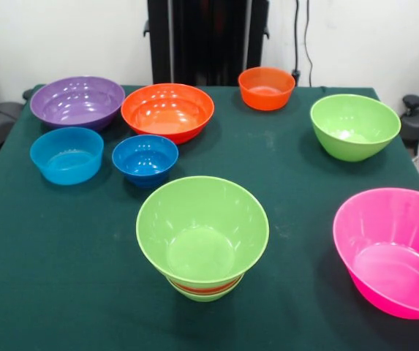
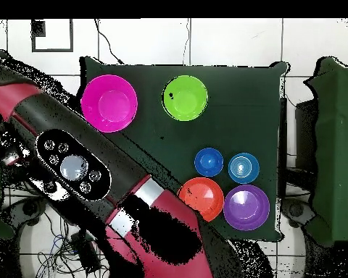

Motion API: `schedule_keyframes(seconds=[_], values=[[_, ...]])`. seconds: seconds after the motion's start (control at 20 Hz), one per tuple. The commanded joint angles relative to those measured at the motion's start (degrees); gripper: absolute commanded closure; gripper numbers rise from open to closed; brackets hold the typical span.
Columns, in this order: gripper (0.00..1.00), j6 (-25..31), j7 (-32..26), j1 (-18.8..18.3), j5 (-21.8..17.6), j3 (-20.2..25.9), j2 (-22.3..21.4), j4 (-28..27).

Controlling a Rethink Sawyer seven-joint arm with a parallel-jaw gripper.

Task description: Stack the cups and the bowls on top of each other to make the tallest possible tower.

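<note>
The tower [image 1: 202,234] stands near the table's front middle: a wide lime green bowl on an orange band [image 1: 205,287] and a small green base. From overhead the tower [image 2: 185,98] shows only as a green round. Loose bowls in the front view: purple [image 1: 77,101], large orange [image 1: 167,111], small orange [image 1: 266,88], lime green [image 1: 355,126], light blue [image 1: 66,154], dark blue [image 1: 145,158], pink [image 1: 392,248]. Overhead shows pink [image 2: 109,103], dark blue [image 2: 208,162], light blue [image 2: 243,167], orange [image 2: 201,199] and purple [image 2: 246,207]. No gripper shows in the front view.
The red and black arm [image 2: 75,163] lies drawn back over the table's left and lower side in the overhead view and hides the small orange and loose lime green bowls there. The black pedestal [image 1: 208,40] stands behind the dark green table [image 1: 48,256].
</note>
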Motion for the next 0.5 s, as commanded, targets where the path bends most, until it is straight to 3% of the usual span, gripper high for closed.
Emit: schedule_keyframes(seconds=[0.05,0.3,0.5], values=[[0.00,-3.1,17.1,3.8,7.2,-10.9,-1.7,-2.0],[0.00,-8.1,17.0,5.7,8.4,-16.1,-3.1,1.5],[0.00,-14.7,19.5,9.4,7.6,-20.9,-2.6,6.7]])
